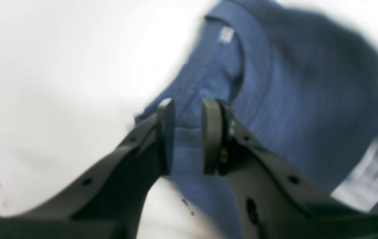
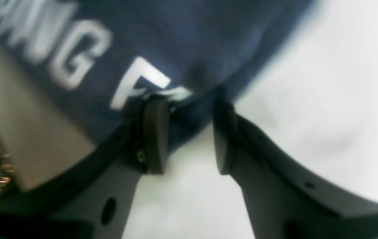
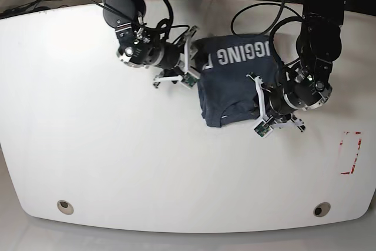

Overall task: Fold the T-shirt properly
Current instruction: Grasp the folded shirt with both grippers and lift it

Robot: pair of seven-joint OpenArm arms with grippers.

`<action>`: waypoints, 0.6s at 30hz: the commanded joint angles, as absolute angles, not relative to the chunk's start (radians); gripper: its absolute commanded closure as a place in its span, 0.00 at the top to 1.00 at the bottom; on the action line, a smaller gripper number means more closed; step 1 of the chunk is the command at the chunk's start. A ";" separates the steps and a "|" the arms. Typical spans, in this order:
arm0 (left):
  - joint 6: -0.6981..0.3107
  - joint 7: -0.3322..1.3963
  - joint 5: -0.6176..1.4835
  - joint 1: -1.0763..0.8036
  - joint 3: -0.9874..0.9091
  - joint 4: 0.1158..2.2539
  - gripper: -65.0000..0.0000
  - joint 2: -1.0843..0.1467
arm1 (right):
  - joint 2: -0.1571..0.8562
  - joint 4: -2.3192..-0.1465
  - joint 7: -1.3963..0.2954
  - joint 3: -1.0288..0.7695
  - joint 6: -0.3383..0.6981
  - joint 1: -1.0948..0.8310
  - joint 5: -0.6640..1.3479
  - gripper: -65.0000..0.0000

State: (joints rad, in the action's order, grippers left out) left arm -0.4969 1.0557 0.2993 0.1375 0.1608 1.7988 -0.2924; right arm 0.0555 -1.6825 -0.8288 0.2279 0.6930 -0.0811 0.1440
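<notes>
While your left tool (image 1: pixel 187 136) stands slightly spread, its jaws hovering over the T-shirt (image 3: pixel 235 86) near the collar without pinching it, the cloth just ahead could slip free on a lift. Farther across the table (image 3: pixel 117 163), your right tool (image 2: pixel 189 134) gapes empty beside the lettered edge, so one-sided pulling may skew the fold.

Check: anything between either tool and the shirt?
Nothing visible. The left tool and the right tool both sit at the edges of the dark navy soft-fabric T-shirt, with only bare white table around them.
</notes>
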 commanded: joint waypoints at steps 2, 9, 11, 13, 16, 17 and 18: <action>-0.493 1.035 0.315 0.124 0.125 1.819 0.32 -0.254 | 0.007 -1.710 -0.846 0.271 0.698 -0.064 0.162 0.32; -0.329 1.023 0.315 0.059 0.099 1.822 0.56 -0.194 | -0.012 -1.762 -0.874 0.259 0.698 -0.064 0.162 0.32; -0.317 0.993 0.315 0.039 0.097 1.821 0.55 -0.185 | 0.002 -1.771 -0.875 0.225 0.698 -0.064 0.170 0.32; -0.311 0.946 0.315 0.005 0.094 1.819 0.54 -0.183 | 0.005 -1.773 -0.875 0.189 0.698 -0.064 0.170 0.32; -0.297 0.886 0.314 -0.051 0.067 1.802 0.54 -0.183 | 0.005 -1.770 -0.875 0.131 0.698 -0.064 0.168 0.32; -0.295 0.871 0.314 -0.067 0.059 1.782 0.54 -0.182 | 0.007 -1.770 -0.875 0.110 0.698 -0.064 0.168 0.32; -0.295 0.857 0.314 -0.079 0.059 1.761 0.54 -0.182 | 0.016 -1.770 -0.875 0.091 0.698 -0.064 0.170 0.32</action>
